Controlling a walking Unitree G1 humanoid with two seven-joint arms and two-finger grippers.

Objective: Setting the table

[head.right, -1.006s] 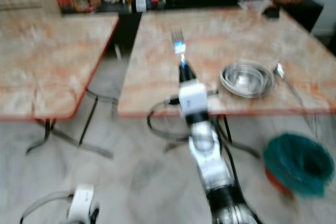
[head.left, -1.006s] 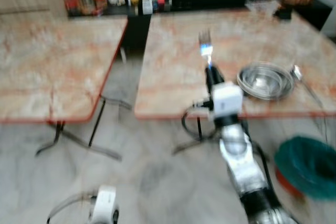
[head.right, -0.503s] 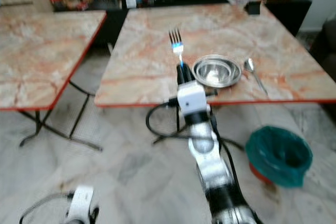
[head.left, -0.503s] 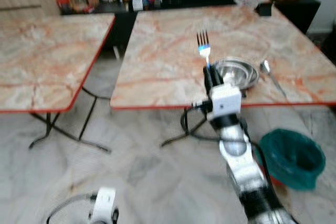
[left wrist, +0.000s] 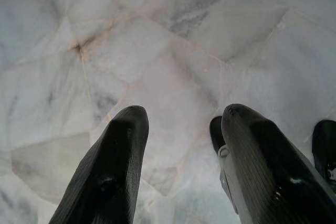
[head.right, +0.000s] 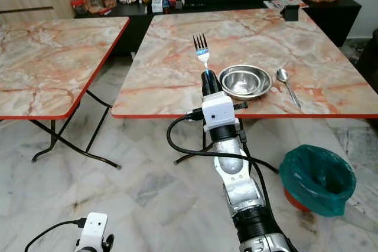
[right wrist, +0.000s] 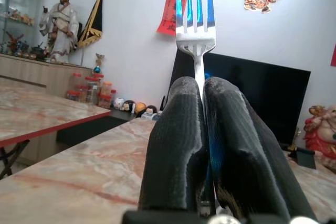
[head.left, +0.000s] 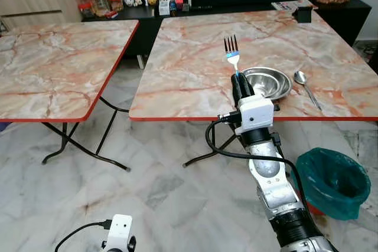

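Steel tines stand upright at the centre of the head view, where the right gripper (head.left: 238, 82) holds a fork (head.left: 232, 53) with a blue-tinted neck, its two black fingers (right wrist: 176, 145) pressed tight on the handle. The fork rises just in front of the near edge of a marble-patterned table (head.left: 195, 63) with a red rim, which spans the middle and right of the frame. On that table, right of the fork, sits a metal bowl (head.left: 267, 82), and a spoon (head.left: 306, 87) lies just beside the bowl on its right, apart from it. A second marble table (head.left: 56, 63) fills the upper left. A green-lined bin (head.left: 332, 183) stands on the pale tiled floor (head.left: 147, 193) at lower right, below the table edge.

At the lower left the left gripper (left wrist: 181, 129) hangs over the floor, fingers (left wrist: 113, 166) spread apart and holding nothing.
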